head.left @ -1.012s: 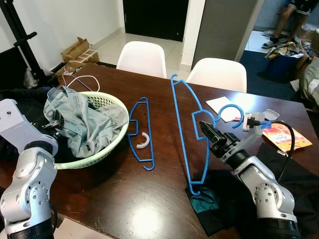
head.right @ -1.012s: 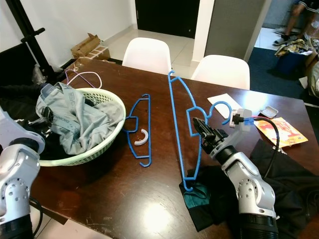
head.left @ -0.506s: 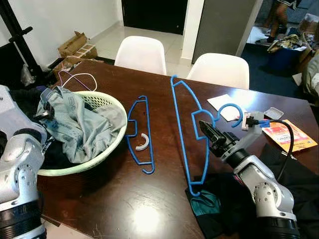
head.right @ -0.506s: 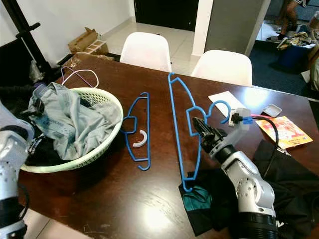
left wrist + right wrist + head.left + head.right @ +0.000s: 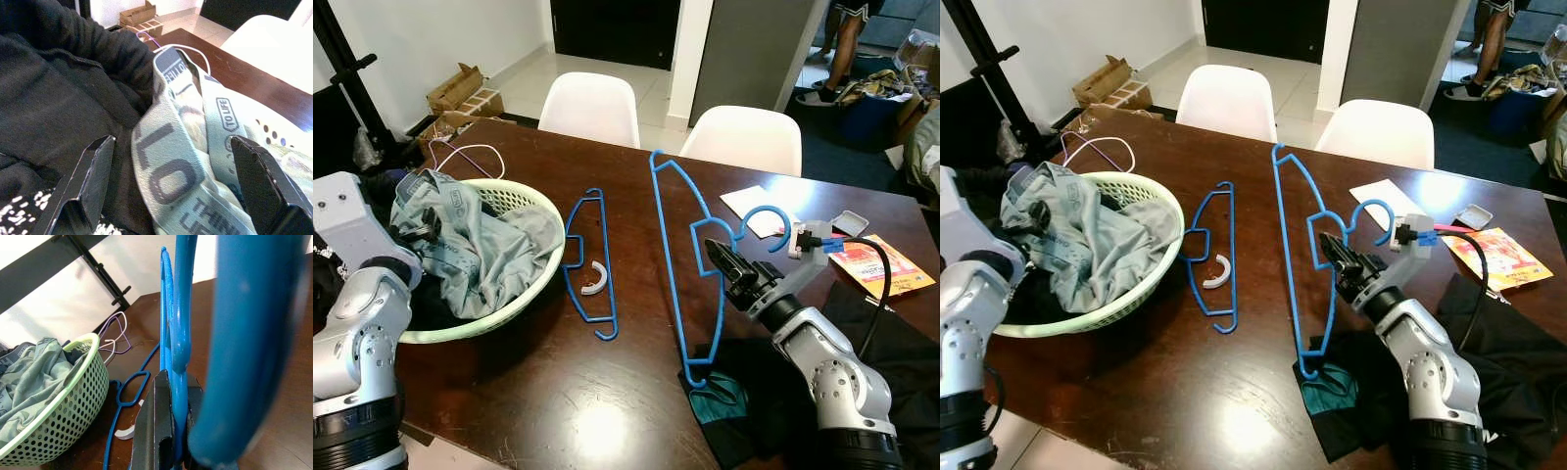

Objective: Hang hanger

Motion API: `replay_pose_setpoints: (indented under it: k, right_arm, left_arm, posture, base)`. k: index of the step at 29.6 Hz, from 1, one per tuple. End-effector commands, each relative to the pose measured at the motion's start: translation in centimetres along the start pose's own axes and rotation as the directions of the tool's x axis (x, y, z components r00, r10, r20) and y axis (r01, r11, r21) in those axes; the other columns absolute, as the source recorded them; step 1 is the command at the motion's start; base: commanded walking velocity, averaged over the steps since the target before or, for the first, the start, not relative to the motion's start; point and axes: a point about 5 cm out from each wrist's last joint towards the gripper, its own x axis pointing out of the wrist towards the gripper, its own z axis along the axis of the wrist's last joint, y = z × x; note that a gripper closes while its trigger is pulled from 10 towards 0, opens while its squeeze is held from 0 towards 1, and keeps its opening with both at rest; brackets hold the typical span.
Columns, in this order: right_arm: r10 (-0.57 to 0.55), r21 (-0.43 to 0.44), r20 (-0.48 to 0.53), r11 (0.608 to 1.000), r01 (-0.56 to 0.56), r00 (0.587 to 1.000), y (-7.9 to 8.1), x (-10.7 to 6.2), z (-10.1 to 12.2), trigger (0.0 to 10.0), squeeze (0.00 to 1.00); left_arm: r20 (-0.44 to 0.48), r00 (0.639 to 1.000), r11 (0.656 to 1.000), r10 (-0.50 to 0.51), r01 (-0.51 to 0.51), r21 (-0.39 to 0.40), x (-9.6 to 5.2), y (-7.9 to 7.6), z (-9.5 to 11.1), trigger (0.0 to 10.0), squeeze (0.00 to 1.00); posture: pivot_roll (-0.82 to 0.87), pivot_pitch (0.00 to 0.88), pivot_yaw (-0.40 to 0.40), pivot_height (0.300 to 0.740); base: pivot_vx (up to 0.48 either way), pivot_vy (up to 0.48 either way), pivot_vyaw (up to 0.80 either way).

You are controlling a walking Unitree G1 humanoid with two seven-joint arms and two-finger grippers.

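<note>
- The big blue hanger (image 5: 680, 240) stretches across the dark wooden table (image 5: 529, 382), its long bar running from the far side near the white chairs (image 5: 589, 108) to the near edge, where its corner rests on a dark cloth with a teal patch (image 5: 724, 401).
- The right gripper (image 5: 717, 257) is clamped on that hanger just below the hook, fingers pinched together on the blue bar; the hook (image 5: 766, 217) curls up behind the gripper, toward the wrist.
- In the right wrist view the two black fingers (image 5: 156, 431) squeeze the blue bar (image 5: 180, 382) between them.
- A smaller blue hanger (image 5: 590, 262) lies flat on the table between the big hanger and the green basket (image 5: 524, 294), with a small white curved piece (image 5: 593, 281) inside its frame.
- The left gripper (image 5: 171, 191) hovers over the clothes in the basket, its fingers spread wide apart and touching nothing.
- The grey-green garment (image 5: 195, 161) beneath it carries printed bands; "TO LIFE" reads clearly, with large letters "LO" and part of "THIN" on other bands.
- An orange packet (image 5: 879, 269) lies at the table's right edge; its print is too small to read.
</note>
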Motion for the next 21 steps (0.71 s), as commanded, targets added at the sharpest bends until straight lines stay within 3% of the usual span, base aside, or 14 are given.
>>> replay_pose_setpoints:
  k: [1,2,3,4,5,21]
  right_arm:
    - [-0.011,0.002,-0.016,1.0,0.011,1.0,-0.06,-0.3,-0.27,10.0,0.0]
    - [-0.012,0.003,-0.017,1.0,0.012,1.0,-0.04,-0.32,-0.27,10.0,0.0]
    - [-0.013,0.004,-0.017,1.0,0.013,1.0,-0.03,-0.33,-0.27,10.0,0.0]
    - [-0.013,0.004,-0.017,1.0,0.013,1.0,-0.03,-0.33,-0.27,10.0,0.0]
    - [-0.013,0.005,-0.017,1.0,0.013,1.0,-0.03,-0.34,-0.28,10.0,0.0]
    - [-0.017,0.009,-0.015,1.0,0.017,1.0,-0.04,-0.3,-0.23,10.0,0.0]
  left_arm:
    - [-0.061,0.997,0.999,-0.038,0.037,-0.012,-0.17,-0.47,-1.28,10.0,0.0]
    - [-0.062,0.997,0.999,-0.045,0.044,-0.014,-0.21,-0.62,-1.34,9.3,0.0]
    - [-0.061,0.997,0.999,-0.047,0.046,-0.015,-0.23,-0.67,-1.34,5.2,0.0]
    - [-0.061,0.997,0.999,-0.047,0.046,-0.015,-0.23,-0.67,-1.34,5.2,0.0]
    - [-0.063,0.997,0.999,-0.047,0.046,-0.015,-0.24,-0.67,-1.36,0.0,0.0]
    - [-0.064,0.996,0.998,-0.06,0.06,-0.015,-0.3,-0.77,-1.09,0.0,0.0]
  posture:
    - [0.03,0.089,0.003,0.74]
    - [0.03,0.09,0.003,0.74]
    - [0.03,0.09,0.003,0.74]
    - [0.03,0.09,0.003,0.74]
    - [0.03,0.09,0.003,0.74]
    - [0.03,0.097,0.003,0.74]
  base:
    - [0.0,0.0,0.0]
    - [0.0,0.0,0.0]
    - [0.0,0.0,0.0]
    - [0.0,0.0,0.0]
    - [0.0,0.0,0.0]
    - [0.0,0.0,0.0]
